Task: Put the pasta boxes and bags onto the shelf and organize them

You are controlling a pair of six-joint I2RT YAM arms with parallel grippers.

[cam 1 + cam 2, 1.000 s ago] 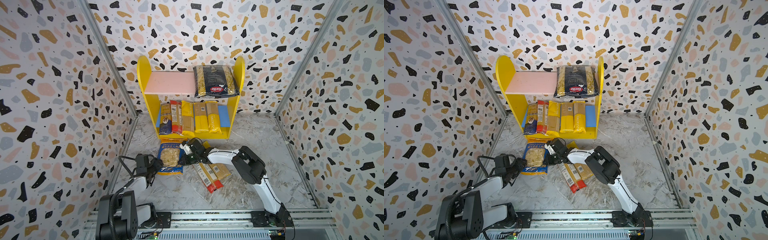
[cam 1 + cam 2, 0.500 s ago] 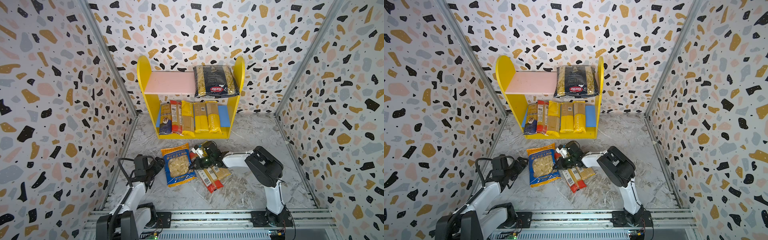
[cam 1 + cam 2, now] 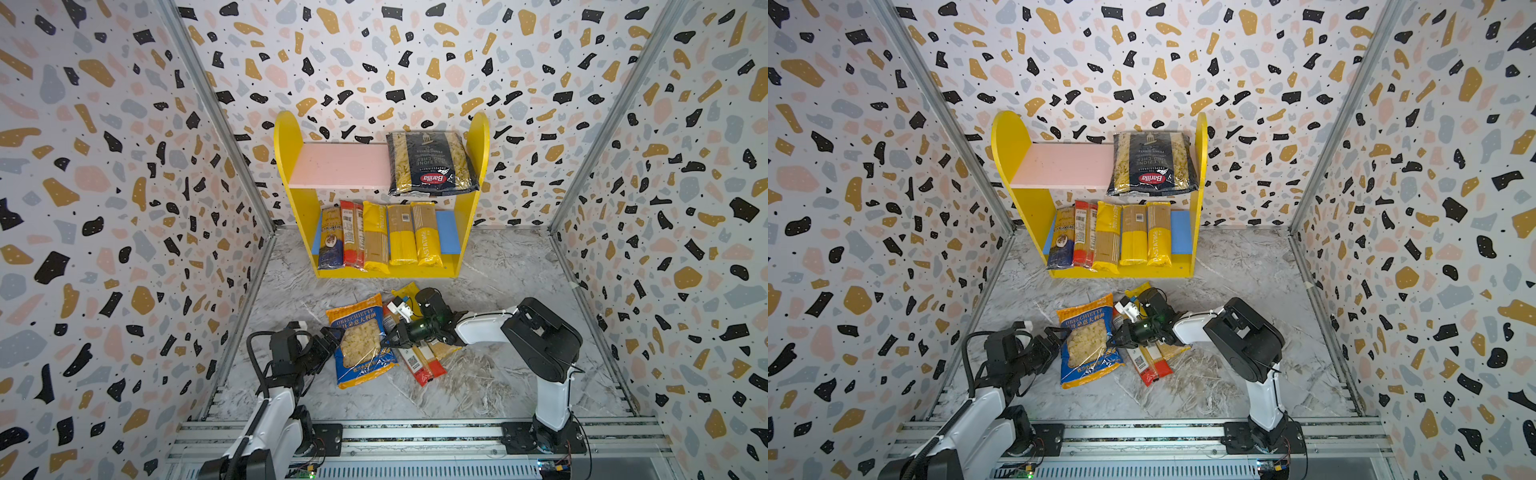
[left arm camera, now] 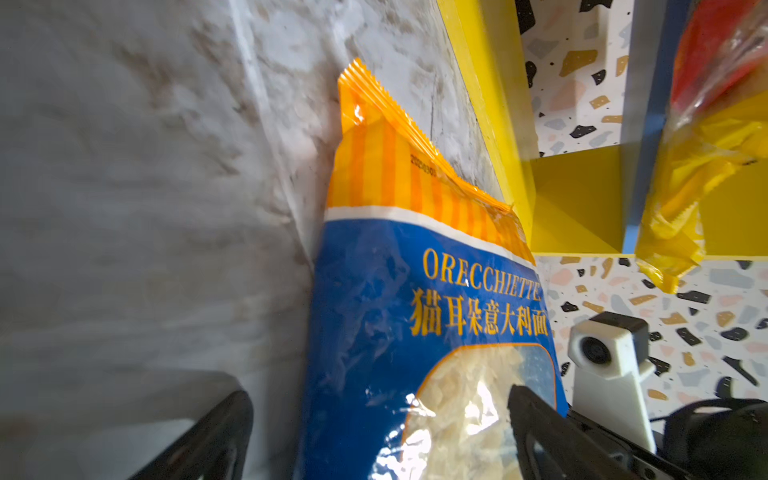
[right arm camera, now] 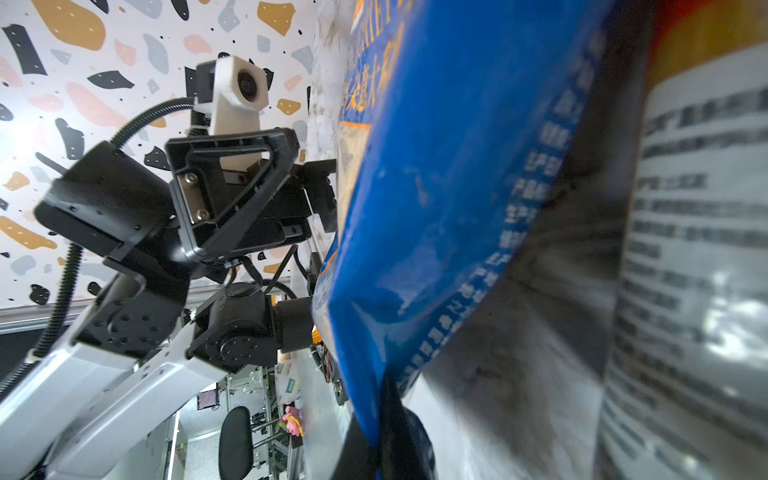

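Marbled grey floor (image 3: pixel 498 266): blue-orange plastic Orecchiette bag (image 3: pixel 361 345) is laid before yellow two-tier shelf (image 3: pixel 286 166) | one edge is pinched by right gripper (image 3: pixel 388 338) | left gripper (image 3: pixel 332 338) is spread at opposite edge

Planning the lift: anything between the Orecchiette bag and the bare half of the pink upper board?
Nothing visible. The Orecchiette bag lies on the floor before the shelf; the pink upper board is bare on its left half, the Barilla bag fills its right. Spaghetti packs sit below.

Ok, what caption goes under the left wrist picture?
Open left gripper at the edge of the Orecchiette bag on the marbled table, yellow shelf beyond.
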